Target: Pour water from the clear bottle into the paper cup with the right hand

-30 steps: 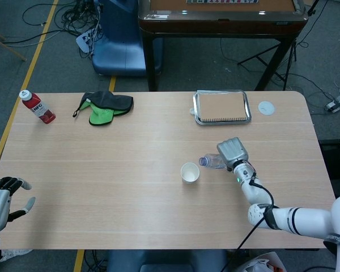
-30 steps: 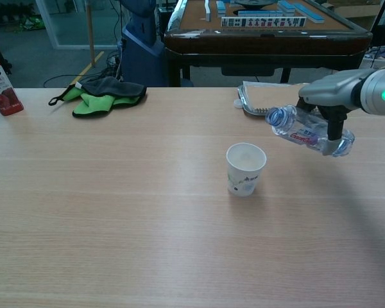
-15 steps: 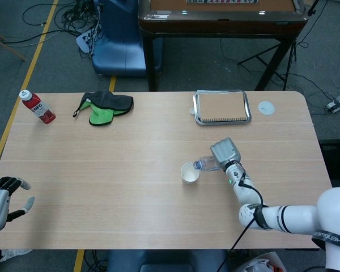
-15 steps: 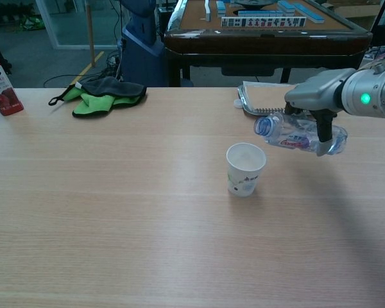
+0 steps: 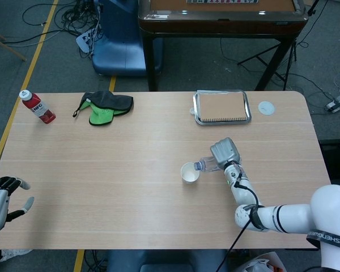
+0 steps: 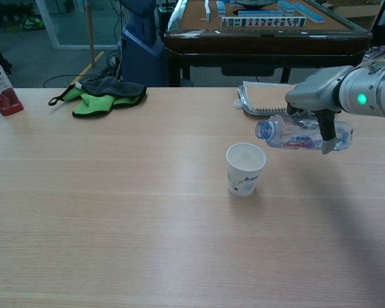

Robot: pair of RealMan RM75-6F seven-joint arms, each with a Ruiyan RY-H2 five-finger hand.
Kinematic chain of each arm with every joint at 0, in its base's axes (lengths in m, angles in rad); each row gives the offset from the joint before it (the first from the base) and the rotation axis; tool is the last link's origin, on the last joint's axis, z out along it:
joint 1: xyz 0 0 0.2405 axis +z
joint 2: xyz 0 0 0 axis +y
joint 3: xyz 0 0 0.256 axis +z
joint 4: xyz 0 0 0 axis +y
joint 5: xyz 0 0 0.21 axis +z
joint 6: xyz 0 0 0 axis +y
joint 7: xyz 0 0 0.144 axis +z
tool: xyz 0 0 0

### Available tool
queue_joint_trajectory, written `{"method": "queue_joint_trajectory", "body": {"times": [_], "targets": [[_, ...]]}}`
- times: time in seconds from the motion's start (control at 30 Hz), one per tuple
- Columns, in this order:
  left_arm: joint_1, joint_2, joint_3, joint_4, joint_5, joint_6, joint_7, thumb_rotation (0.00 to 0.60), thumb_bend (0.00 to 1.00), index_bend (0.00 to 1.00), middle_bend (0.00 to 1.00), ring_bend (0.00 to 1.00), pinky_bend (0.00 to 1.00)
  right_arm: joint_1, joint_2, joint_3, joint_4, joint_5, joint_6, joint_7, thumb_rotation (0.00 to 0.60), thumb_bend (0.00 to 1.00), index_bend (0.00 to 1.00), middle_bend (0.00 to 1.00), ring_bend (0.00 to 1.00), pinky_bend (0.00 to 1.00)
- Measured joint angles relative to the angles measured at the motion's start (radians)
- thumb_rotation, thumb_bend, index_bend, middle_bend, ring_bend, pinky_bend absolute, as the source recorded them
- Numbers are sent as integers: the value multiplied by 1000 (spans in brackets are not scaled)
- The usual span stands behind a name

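Observation:
A white paper cup point(image 5: 190, 172) point(image 6: 246, 169) stands upright near the middle of the wooden table. My right hand point(image 5: 224, 152) point(image 6: 317, 99) holds the clear bottle point(image 6: 301, 134) point(image 5: 207, 165) lying almost level in the air. The bottle's open mouth points left and hangs just above and right of the cup's rim. No water stream shows. My left hand point(image 5: 1, 199) hovers off the table's near left corner, fingers apart and holding nothing.
A red juice bottle point(image 5: 37, 106) point(image 6: 0, 83) stands at the far left. A green and black cloth point(image 5: 105, 107) point(image 6: 100, 95) lies at the back. A metal tray point(image 5: 222, 107) with a notebook and a white lid point(image 5: 266, 107) sit at the back right.
My right hand has moved the bottle only slightly, beside the cup's rim, and levelled it from a mouth-up tilt to nearly horizontal. The left hand has not moved.

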State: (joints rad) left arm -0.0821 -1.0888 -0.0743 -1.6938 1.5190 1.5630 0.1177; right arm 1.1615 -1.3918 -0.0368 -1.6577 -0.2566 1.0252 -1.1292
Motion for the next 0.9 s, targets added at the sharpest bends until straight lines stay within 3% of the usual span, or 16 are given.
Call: {"method": "queue_joint_trajectory", "body": {"times": [0.9], "targets": [[0,2,0,-4,0,-1,5,600,244,496,446,330,603,65,5,-14,-61,111,92,-150,600,18,616,571,516,568]]}}
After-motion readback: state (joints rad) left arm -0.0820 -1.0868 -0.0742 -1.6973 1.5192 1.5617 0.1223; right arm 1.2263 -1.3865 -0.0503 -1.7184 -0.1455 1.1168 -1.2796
